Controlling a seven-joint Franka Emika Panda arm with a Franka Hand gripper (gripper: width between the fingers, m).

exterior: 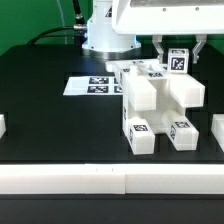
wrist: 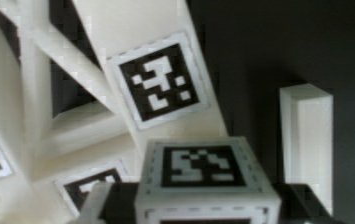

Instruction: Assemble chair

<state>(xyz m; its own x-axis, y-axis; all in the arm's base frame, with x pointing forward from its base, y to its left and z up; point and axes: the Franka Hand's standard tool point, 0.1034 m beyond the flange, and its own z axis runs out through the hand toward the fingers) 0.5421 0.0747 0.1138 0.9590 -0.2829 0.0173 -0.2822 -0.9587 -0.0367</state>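
The gripper (exterior: 180,55) is clamping a matte white square plastic nut on the mid-table chunky white chair (exterior: 150,100); I'd be turning it to screw it on.

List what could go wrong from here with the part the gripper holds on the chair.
1. The gripper holds a cube-shaped nut on the partly built chair. A turn that is slightly off could twist the chair and shift it.
2. In the wrist view, the X-braced frame sits right beneath the nut, so the nut may catch on a brace rather than seat.
3. The upright white part beside it could get bumped.
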